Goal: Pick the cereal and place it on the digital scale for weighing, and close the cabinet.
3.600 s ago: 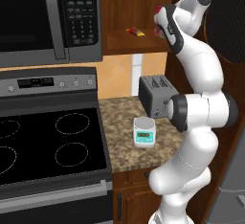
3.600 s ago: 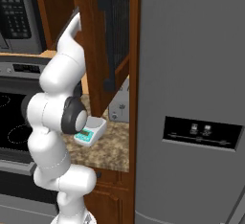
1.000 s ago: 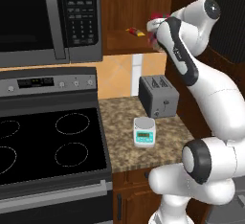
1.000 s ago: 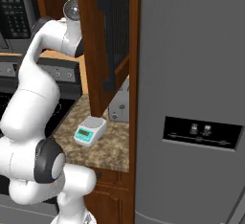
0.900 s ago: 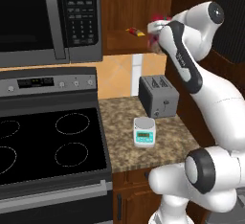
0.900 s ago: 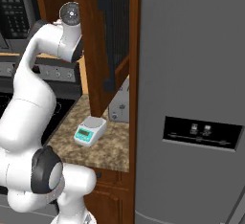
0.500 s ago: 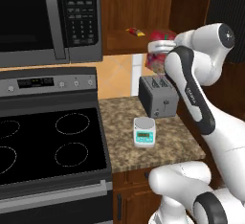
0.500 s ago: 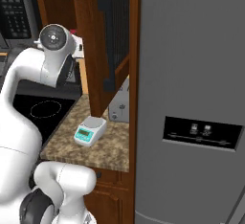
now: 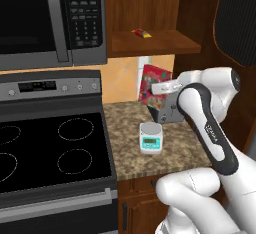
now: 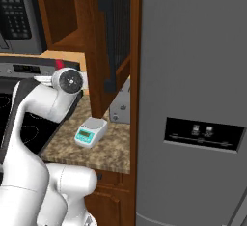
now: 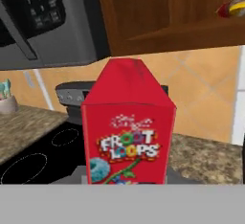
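Cereal carried upright in mid-air above the granite counter, clamped in the gripper at the end of the white arm, red box seen close in the hand view with its printed front facing the camera. Digital scale waiting below and slightly forward of the box, near the counter's front edge, platform bare, teal panel turned toward that edge. Grey toaster just behind the scale, against the wall. Cabinet wide open, its dark-panelled door swung out toward the refrigerator, a small yellow-red packet left on the shelf. Transport step judged to be under way: box out of the cabinet, not yet set down. Next move likely to call for lowering the box squarely onto the scale's small white platform, well clear of the toaster, and releasing only once settled flat; risk of tipping on so small a base. Closing of the cabinet door not yet done.
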Tool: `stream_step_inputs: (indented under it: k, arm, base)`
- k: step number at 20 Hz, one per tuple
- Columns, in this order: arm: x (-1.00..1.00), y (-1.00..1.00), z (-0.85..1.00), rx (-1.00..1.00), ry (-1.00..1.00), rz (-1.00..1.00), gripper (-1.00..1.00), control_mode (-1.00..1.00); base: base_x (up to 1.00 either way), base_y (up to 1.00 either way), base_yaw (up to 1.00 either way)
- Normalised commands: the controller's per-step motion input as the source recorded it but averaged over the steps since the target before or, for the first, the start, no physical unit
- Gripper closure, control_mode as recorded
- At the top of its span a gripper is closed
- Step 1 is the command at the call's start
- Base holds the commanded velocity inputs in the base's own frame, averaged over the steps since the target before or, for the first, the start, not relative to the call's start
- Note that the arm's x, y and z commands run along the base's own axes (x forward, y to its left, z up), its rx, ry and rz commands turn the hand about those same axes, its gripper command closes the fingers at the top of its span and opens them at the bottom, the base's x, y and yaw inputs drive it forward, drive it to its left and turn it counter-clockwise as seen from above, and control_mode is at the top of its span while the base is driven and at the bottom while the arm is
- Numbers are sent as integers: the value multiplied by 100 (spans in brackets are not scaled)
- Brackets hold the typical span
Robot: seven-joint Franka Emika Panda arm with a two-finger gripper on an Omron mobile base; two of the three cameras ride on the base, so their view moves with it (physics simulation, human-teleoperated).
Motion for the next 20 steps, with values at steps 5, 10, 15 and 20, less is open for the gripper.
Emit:
stream_step_inputs:
  k: [5,10,15,20]
  arm:
    - [8,31,-63,-7,0,22,100,-100]
    - [2,-29,-42,0,0,21,100,-100]
    - [0,-41,-27,0,-8,6,100,-100]
    - [0,-9,-18,0,-6,-6,100,-100]
  base:
    - [0,0,0]
    - [0,0,0]
    - [0,0,0]
    - [0,0,0]
